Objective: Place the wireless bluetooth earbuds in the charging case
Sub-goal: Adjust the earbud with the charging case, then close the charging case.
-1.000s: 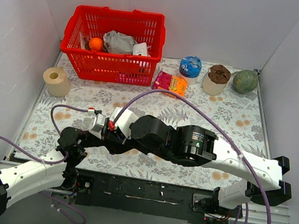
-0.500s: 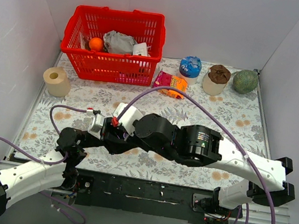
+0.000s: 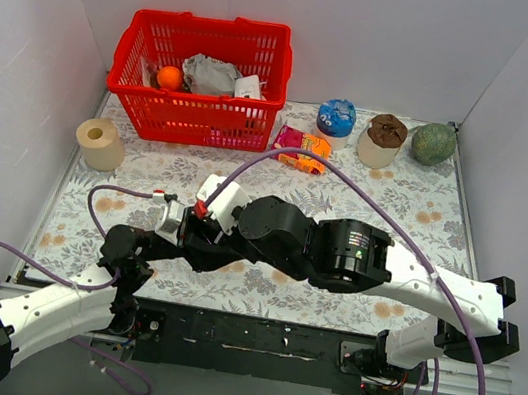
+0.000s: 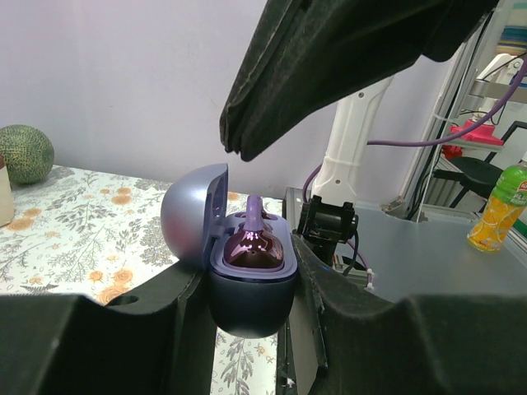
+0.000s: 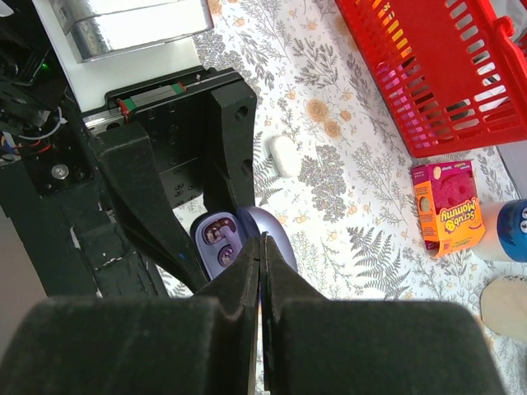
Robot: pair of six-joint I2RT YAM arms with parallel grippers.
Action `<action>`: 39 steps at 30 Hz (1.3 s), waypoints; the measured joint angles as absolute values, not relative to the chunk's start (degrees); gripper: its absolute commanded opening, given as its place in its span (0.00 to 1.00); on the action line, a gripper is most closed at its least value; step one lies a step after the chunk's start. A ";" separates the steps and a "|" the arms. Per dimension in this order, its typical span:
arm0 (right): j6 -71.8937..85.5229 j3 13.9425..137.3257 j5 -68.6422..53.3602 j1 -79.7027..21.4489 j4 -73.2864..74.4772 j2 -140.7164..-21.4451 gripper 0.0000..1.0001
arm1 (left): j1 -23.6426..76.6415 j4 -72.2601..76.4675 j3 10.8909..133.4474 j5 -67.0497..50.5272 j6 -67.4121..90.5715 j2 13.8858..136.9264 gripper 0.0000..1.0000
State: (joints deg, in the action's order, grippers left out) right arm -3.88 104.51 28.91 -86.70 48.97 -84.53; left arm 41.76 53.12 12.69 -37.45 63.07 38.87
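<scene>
Seemingly halfway: the charging case (image 4: 247, 300), lid open, is clamped in the left gripper (image 4: 249, 280), with one purple earbud (image 4: 252, 245) standing in its well, stem up, perhaps not fully seated. Just above, the right gripper (image 5: 261, 243) is pinched together; the second earbud cannot be made out.
</scene>
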 measured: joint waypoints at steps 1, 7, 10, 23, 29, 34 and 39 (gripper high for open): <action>-3.88 104.51 28.73 -86.70 48.99 -84.66 0.01 | 41.76 53.12 12.69 -37.45 63.07 38.87 0.00; -3.60 104.01 27.79 -86.70 49.04 -84.93 0.01 | 41.76 53.12 12.69 -37.45 63.09 38.87 0.00; -3.31 103.11 27.20 -86.70 49.10 -84.90 0.01 | 41.76 53.12 12.69 -37.45 63.09 38.87 0.00; -1.69 100.31 29.15 -86.65 47.46 -82.35 0.16 | 41.76 52.18 12.69 -36.97 63.07 38.30 0.00; -0.60 100.60 30.89 -86.65 47.81 -77.80 0.12 | 41.76 49.50 12.69 -35.55 63.09 35.44 0.00; 0.08 96.95 28.40 -86.63 48.07 -75.48 0.08 | 41.76 49.10 12.69 -35.46 63.40 35.05 0.00; 0.10 95.39 24.67 -86.65 48.69 -75.44 0.21 | 41.76 49.78 12.71 -36.95 64.53 35.90 0.00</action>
